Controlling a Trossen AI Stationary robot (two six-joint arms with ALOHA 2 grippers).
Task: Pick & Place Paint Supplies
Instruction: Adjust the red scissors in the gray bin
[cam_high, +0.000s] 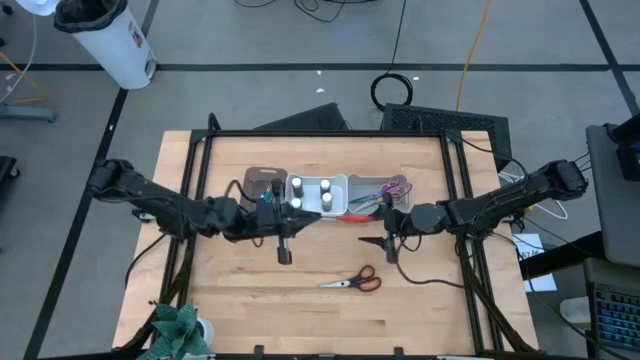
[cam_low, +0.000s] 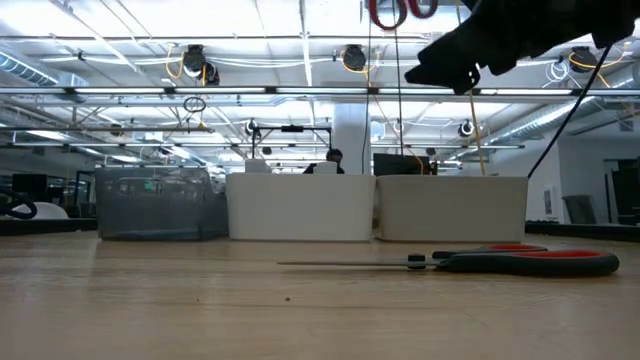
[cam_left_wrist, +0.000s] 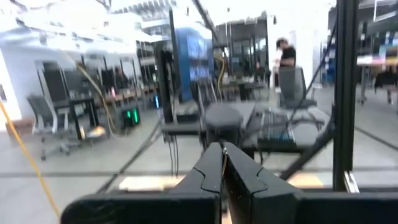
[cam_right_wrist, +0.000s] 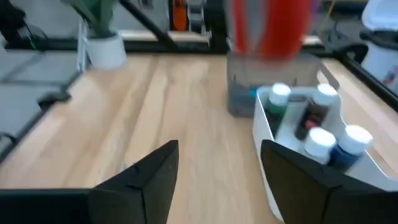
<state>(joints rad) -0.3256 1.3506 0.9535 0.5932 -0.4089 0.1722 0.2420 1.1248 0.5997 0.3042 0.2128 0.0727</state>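
Observation:
Red-handled scissors (cam_high: 352, 281) (cam_low: 520, 262) lie flat on the table near its near edge. A second red-handled pair (cam_high: 357, 213) (cam_right_wrist: 267, 28) shows blurred in the air by the bins' near side, its loops (cam_low: 400, 10) at the low view's top edge. My left gripper carries it. My right gripper (cam_high: 378, 228) (cam_right_wrist: 217, 168) is open, level and just short of that pair, in front of the bin that holds scissors. My left gripper (cam_high: 283, 248) (cam_left_wrist: 222, 155) is shut on the blades of that pair, hovering in front of the middle bin.
Three bins stand in a row at the table's middle: a grey one (cam_high: 262, 182), the white bottle bin (cam_high: 318, 195), and one holding scissors (cam_high: 380, 187). A potted plant (cam_high: 180, 328) sits at the near left corner. Bare wood lies around the flat scissors.

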